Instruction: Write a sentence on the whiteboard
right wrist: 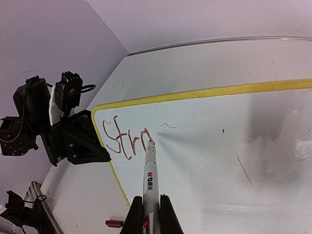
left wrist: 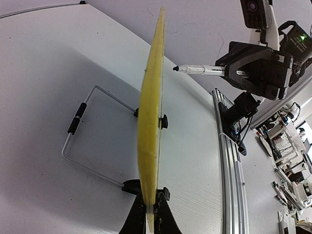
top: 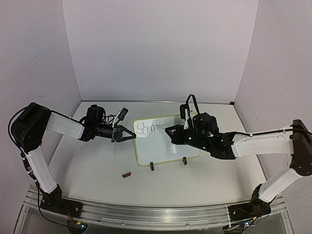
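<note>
1. My left gripper (top: 127,135) is clamped on the left edge of the small rectangular whiteboard (top: 170,148) with the thin pale-yellow frame. In the left wrist view my fingers (left wrist: 139,222) sit on either side of that frame, steadying it.
2. The whiteboard is propped on its bent wire stand (left wrist: 92,141), which sticks out behind it, with its face tilted towards me.
3. My right gripper (top: 171,132) is closed around a slim white-barrelled marker (right wrist: 150,170), out in front of the whiteboard's face.
4. The marker's tip is at the whiteboard's upper left, right at the end of the last stroke. I can't tell for sure whether it is pressing on the surface; from the left wrist view it looks just shy of it.
5. Done so far: the dark handwritten sentence (right wrist: 126,139) in the whiteboard's top-left corner reads about "Str", plus a fourth letter that looks only half formed.
6. The rest of the whiteboard to the right of and below the letters carries only faint smudges.
7. Left to do, as I judge it: finish this first word, then write everything after it. I'm barely started.
8. A small red cap (top: 126,174) lies on the table off the whiteboard's near left corner, presumably the marker's.
</note>
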`<state>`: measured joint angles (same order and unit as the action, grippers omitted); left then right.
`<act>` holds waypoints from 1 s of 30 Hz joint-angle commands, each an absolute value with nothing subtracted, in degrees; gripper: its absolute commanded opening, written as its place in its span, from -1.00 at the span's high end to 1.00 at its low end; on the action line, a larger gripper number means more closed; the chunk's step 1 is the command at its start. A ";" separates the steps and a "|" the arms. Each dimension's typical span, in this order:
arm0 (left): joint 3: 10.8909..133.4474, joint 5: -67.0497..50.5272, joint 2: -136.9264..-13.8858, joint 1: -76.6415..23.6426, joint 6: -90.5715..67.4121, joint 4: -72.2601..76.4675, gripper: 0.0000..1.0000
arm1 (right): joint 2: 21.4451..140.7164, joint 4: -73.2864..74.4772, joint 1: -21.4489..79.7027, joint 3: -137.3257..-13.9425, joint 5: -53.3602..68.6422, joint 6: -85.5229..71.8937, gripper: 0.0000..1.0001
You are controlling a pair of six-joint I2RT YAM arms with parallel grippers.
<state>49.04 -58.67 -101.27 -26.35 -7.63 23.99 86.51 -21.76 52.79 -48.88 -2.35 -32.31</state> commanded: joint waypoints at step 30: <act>49.80 -57.58 -100.33 -27.42 -5.36 20.93 1.00 | 87.09 -24.22 51.41 -45.55 -2.13 -36.17 1.00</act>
